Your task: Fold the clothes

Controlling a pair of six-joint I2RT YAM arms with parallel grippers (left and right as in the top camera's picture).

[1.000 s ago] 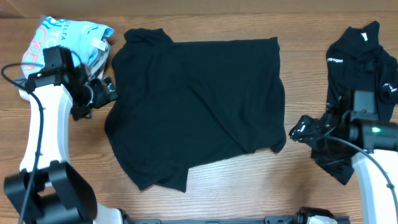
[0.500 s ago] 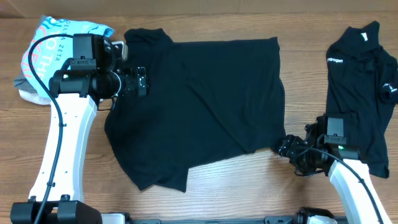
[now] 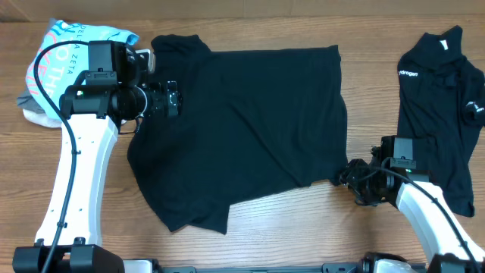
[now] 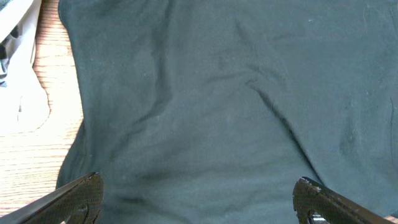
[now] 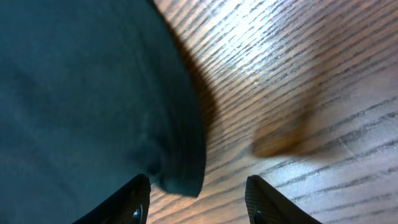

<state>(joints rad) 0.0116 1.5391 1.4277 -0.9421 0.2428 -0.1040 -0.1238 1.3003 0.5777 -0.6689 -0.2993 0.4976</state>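
A large black shirt (image 3: 242, 121) lies spread flat on the table's middle. My left gripper (image 3: 176, 98) is open over its upper left part, near the sleeve; in the left wrist view the open jaws (image 4: 198, 198) frame the dark cloth (image 4: 217, 93). My right gripper (image 3: 345, 176) is open at the shirt's lower right corner; in the right wrist view the jaws (image 5: 198, 202) straddle the corner's edge (image 5: 180, 168) without closing on it. A second black shirt (image 3: 443, 106) with a small white chest logo lies at the right.
A light-blue lettered tee (image 3: 76, 49) lies bunched at the far left with a pale garment under it. Bare wood table (image 3: 303, 227) shows along the front. The right arm lies beside the second shirt's lower edge.
The left arm swung from the table's left edge onto the shirt's upper left part. The right gripper moved left to the shirt's lower right corner.
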